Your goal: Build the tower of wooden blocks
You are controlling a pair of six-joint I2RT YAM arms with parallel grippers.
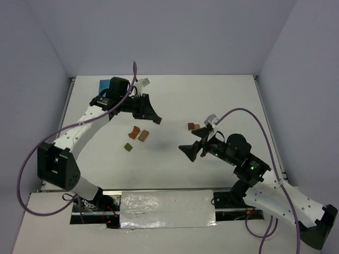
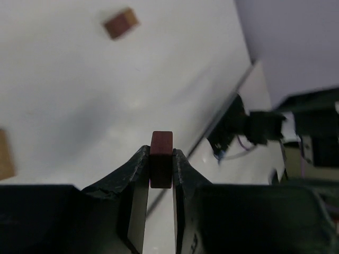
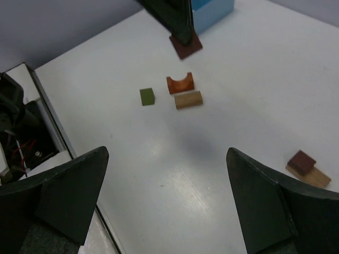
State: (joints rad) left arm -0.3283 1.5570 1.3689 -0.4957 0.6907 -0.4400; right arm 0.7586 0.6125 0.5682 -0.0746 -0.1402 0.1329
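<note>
My left gripper (image 1: 157, 120) is shut on a small red-brown block (image 2: 161, 152) and holds it above the table; it also shows in the right wrist view (image 3: 185, 46). Below and left of it lie an orange-red arch (image 1: 135, 132), a tan block (image 1: 143, 136) and an olive-green cube (image 1: 127, 147), apart from each other. A dark brown cube (image 3: 302, 160) sits on a tan rectangle (image 3: 315, 179) near the table's middle right (image 1: 193, 126). My right gripper (image 1: 188, 151) is open and empty, hovering over bare table (image 3: 167, 152).
A light blue box (image 1: 104, 84) stands at the back left, behind the left arm. The table's near edge has a foil-covered strip (image 1: 167, 209) between the arm bases. Purple cables loop beside both arms.
</note>
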